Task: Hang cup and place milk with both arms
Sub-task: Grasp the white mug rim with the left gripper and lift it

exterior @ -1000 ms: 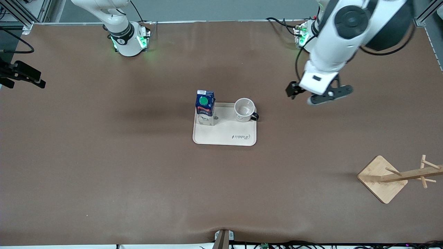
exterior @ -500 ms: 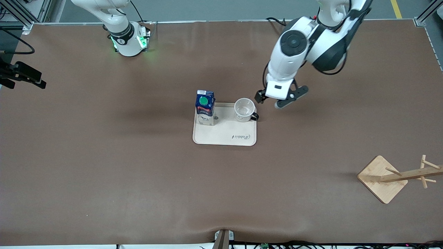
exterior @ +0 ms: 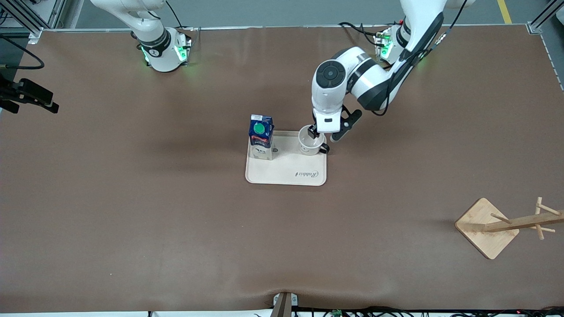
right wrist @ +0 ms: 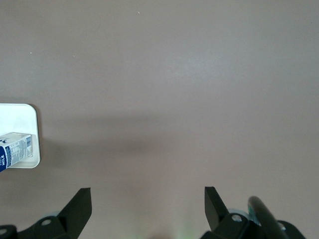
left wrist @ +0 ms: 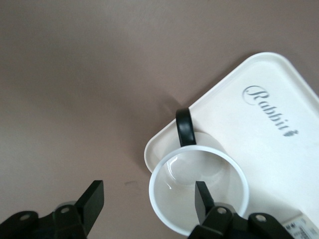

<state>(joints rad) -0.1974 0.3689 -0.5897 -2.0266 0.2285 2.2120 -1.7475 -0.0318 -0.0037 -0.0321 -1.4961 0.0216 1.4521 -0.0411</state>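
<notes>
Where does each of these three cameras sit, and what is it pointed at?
Front view: high across the table, facing both arms' bases; the left tool is over the cup on the tray.
Left wrist view: looks down past its open tool, one finger over the cup.
Right wrist view: looks down past its open waiting tool at bare table.
Shared: the milk.

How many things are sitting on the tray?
2. The milk stands at the tray's corner toward the right arm's end. The cup sits at the corner toward the left arm's end, under the open left pincer.
</notes>
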